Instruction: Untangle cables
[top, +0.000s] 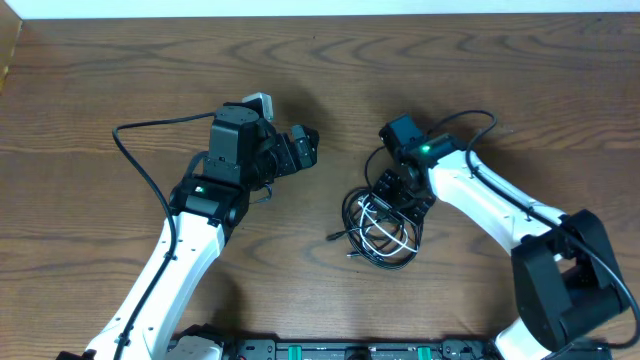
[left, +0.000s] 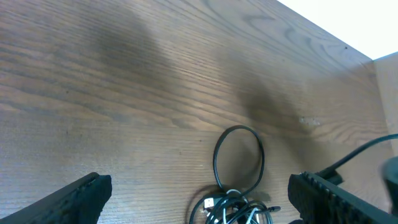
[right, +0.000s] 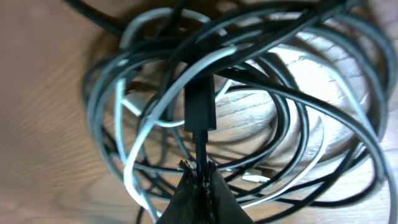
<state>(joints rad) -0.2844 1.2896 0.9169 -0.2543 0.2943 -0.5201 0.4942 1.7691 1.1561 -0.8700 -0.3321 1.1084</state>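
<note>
Cables (top: 385, 228) are lying knotted in one heap near the middle of the tabletop (top: 120, 80). Right tool (right: 199, 182) is pinching one black strand (right: 200, 112) just below its plug, so the first pull-out seems to be starting. Left tool (top: 303, 148) is hanging wide apart beside the heap, holding nothing. Next move is probably calling for the right tool to open and shift over the heap while the left tool is staying put.
</note>
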